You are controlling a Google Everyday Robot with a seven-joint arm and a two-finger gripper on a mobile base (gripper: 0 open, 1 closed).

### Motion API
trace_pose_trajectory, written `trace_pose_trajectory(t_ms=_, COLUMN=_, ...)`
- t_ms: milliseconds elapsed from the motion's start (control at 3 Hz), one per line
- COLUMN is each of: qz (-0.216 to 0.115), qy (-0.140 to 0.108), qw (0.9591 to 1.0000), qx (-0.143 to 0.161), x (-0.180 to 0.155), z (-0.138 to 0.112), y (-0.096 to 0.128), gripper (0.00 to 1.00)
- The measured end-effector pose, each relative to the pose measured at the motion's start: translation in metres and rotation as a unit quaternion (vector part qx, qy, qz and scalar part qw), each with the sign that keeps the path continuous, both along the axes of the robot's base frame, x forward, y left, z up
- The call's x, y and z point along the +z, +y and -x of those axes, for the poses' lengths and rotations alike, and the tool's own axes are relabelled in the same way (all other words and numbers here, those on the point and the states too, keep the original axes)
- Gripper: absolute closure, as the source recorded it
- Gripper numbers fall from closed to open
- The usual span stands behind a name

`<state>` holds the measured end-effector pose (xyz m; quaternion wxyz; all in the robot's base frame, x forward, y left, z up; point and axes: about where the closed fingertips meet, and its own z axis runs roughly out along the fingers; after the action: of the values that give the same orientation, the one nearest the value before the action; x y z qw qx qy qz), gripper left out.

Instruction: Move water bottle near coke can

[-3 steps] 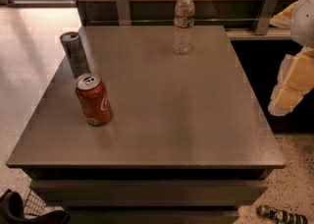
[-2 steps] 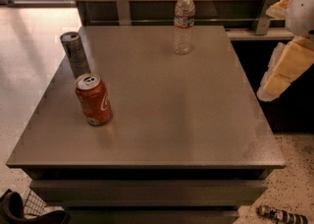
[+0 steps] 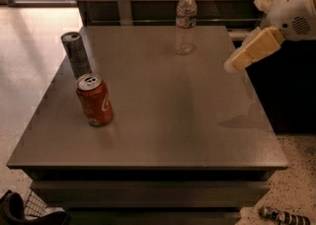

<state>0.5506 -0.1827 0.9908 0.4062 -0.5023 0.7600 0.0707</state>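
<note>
The claw [image 3: 247,51] has moved in from the right, closer to the water bottle [image 3: 185,24] at the top middle of the surface [image 3: 177,120]. It holds nothing; it is fully open. The grab looks next. The coke can [image 3: 95,101] stands at the left.

the water bottle [image 3: 185,21] stands upright at the far edge of the grey table [image 3: 197,135], well apart from the coke can [image 3: 95,99] near the left edge, with a dark can [image 3: 76,54] just behind it. the gripper [image 3: 252,49] hovers over the table's right edge.

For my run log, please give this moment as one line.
gripper: above right edge of table; water bottle: upright, far side, untouched; coke can: upright, front-left
</note>
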Motion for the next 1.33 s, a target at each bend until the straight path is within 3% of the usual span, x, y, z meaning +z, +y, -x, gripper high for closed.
trace_pose_trajectory(t_ms=333, qz=-0.117, qy=-0.040, qw=0.9922, qx=-0.010, x=0.001, z=-0.052, y=0.031, gripper=0.00)
trace_pose_trajectory(t_ms=667, qz=-0.175, qy=-0.063, qw=0.9823, qx=-0.025, x=-0.008, z=-0.096, y=0.060, gripper=0.00)
trace_pose_trajectory(t_ms=1000, qz=-0.175, qy=-0.064, qw=0.9822, qx=-0.026, x=-0.007, z=-0.096, y=0.060, gripper=0.00)
trace_pose_trajectory(t_ms=1333, qz=-0.186, qy=-0.068, qw=0.9795, qx=-0.036, x=-0.012, z=-0.101, y=0.059, gripper=0.00)
